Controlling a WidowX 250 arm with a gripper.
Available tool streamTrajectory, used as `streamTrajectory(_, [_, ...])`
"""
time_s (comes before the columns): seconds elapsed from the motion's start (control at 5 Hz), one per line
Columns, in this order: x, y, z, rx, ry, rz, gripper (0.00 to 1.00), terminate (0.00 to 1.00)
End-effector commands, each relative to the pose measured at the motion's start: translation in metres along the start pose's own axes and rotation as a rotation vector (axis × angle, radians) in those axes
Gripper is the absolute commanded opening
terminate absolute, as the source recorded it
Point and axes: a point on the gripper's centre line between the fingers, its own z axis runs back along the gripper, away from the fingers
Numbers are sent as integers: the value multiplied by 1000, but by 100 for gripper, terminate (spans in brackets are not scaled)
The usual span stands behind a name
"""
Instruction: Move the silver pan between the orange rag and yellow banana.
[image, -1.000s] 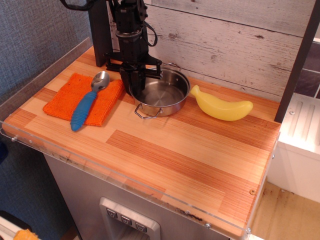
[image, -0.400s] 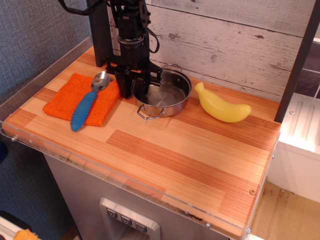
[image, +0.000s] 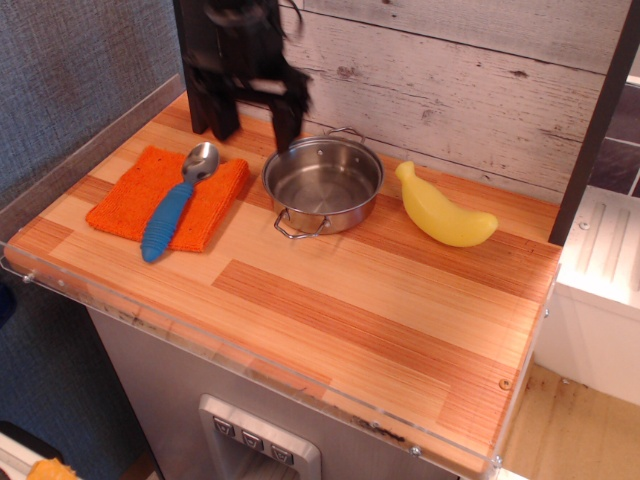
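The single view looks down on the wooden counter (image: 330, 300). A second ago the gripper (image: 255, 105) was down at the left rim of the silver pan (image: 323, 184), fingers around the wall; now it has lifted clear and hangs above and behind the pan's left edge, blurred by motion, its two dark fingers (image: 287, 118) spread wide with nothing between them. In the same interval the pan slid a little to the right and settled, and the yellow banana (image: 443, 212) turned slightly (likely nudged by the pan as it came over). The pan now stands upright on the counter with the orange rag (image: 130, 200) just beside it on the left, its rim close to or touching the rag's near corner, and the banana near it on the right with a small gap. A blue-handled spoon (image: 172, 213) lies across the rag, untouched. Judging from this layout, the placement looks done, and the open, raised gripper suggests a release and withdrawal. No brand, label or writing can be read anywhere; the panel with small buttons (image: 255, 440) below the counter edge shows marks too small to make out.
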Motion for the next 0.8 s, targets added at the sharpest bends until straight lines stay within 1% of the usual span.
streamTrajectory(0.0, [-29, 2, 31, 22, -2, -74, 100, 0])
streamTrajectory(0.2, [-37, -2, 30, 33, 8, -101, 100, 0])
streamTrajectory(0.4, [-37, -2, 30, 33, 8, -101, 100, 0])
streamTrajectory(0.6, [-37, -2, 30, 33, 8, -101, 100, 100])
